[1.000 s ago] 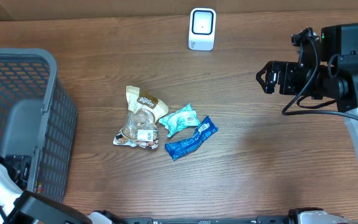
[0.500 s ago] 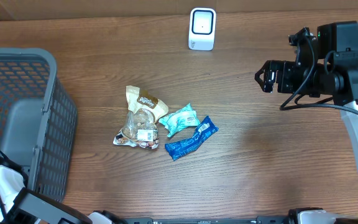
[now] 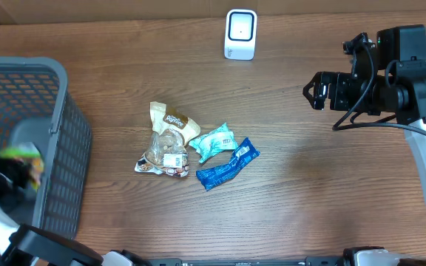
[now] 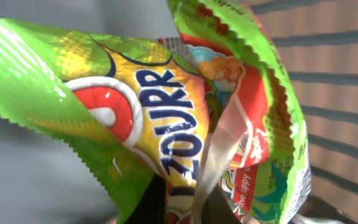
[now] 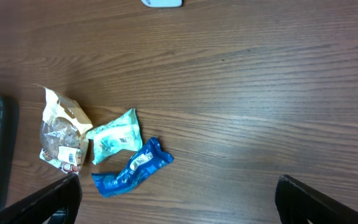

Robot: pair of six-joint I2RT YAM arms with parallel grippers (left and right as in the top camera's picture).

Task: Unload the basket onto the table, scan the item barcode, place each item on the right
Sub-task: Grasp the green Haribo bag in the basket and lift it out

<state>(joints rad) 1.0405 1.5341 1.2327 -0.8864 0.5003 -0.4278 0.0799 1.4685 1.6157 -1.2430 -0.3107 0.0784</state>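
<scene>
Entry: green snack packet [image 4: 166, 106], glossy crinkled foil with saw-tooth crimped ends and dark blue lettering on yellow and red, located inside the basket [image 3: 65, 89], a grey plastic lattice. Over the past second our left pincer [image 3: 9, 177] has gone from spread to pinching the packet's folded lower edge, and the packet now shows above the basket floor. We judge the pick made, with the carry to the scanner [image 3: 240, 34], a white rounded block well right of the basket, still ahead. No barcode is legible on the face shown. Right pincer [image 3: 315, 94]: spread, empty, far right of the basket. On the wood-grain tabletop [image 3: 309, 192] right of the basket: tan pouch [image 3: 165, 140], teal sachet [image 3: 213, 142], blue wrapper [image 3: 228, 164], all soft film, unmoved.
</scene>
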